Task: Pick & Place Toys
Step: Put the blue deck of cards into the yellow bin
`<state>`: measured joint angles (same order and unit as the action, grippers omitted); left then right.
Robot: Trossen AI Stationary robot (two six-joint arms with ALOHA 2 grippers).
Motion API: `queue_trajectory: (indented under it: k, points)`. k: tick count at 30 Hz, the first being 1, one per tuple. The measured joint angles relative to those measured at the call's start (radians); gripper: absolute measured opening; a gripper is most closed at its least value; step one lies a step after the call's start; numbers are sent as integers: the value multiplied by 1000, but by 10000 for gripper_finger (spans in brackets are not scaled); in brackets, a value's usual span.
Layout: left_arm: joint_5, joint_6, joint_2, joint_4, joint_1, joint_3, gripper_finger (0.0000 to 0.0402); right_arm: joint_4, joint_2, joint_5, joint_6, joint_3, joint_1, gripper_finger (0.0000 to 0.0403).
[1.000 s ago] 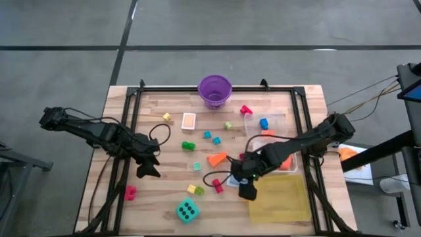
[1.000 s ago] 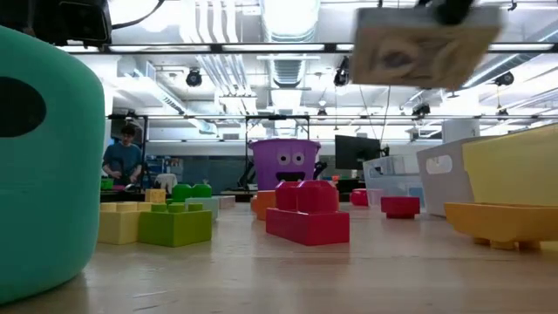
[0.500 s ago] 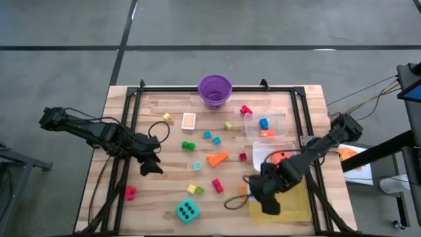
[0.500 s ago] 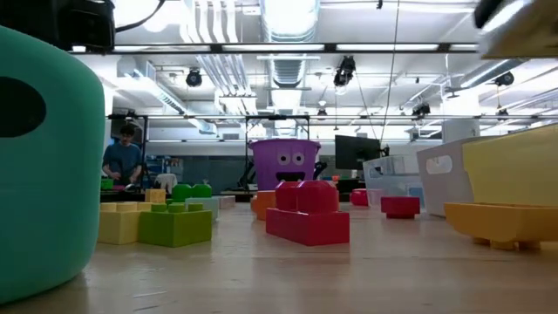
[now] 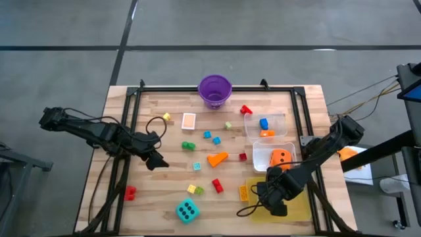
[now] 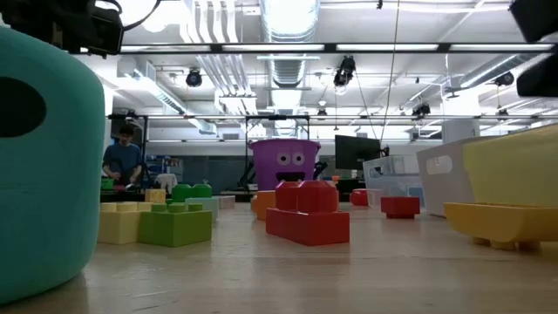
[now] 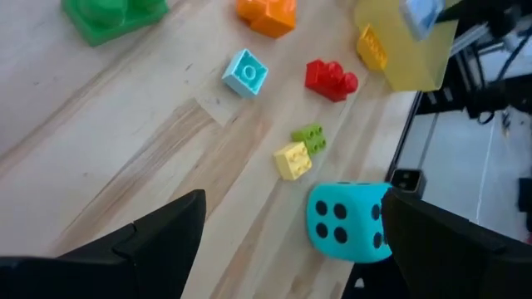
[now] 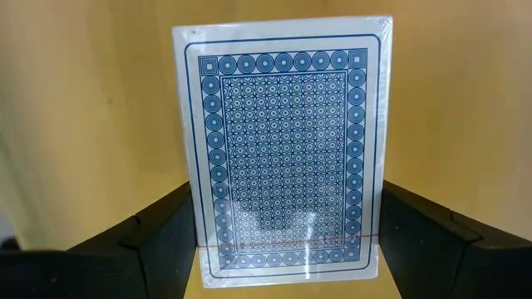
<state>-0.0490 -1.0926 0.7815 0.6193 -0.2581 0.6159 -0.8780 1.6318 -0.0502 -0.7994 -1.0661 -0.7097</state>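
Right wrist view: the right end effector point(image 8: 287, 241) pinches a blue-patterned card pack point(image 8: 285, 149) over the yellow tray point(image 5: 299, 204) at the desk's point(image 5: 164, 191) near right corner. Left end effector point(image 5: 158, 162), fingers spread, hovers near the left edge; teal die point(image 5: 187, 210) sits by the near edge.

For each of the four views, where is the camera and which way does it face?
High: overhead, straight down on the table; both arms.
Low: table height, level across; teal dice close; left gripper at top left.
Left wrist: down past the left gripper at teal dice, shared with low.
Right wrist: right gripper holding a card pack over the yellow tray.
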Motion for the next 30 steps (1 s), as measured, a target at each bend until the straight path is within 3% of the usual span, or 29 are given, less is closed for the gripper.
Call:
queue_trajectory:
  k: [13, 30]
  points:
    - [7, -17, 0, -1, 0, 0, 351, 128, 6, 54, -32, 130, 1, 297]
    - [8, -17, 0, -1, 0, -1, 351, 159, 6, 54, -9, 135, 1, 297]
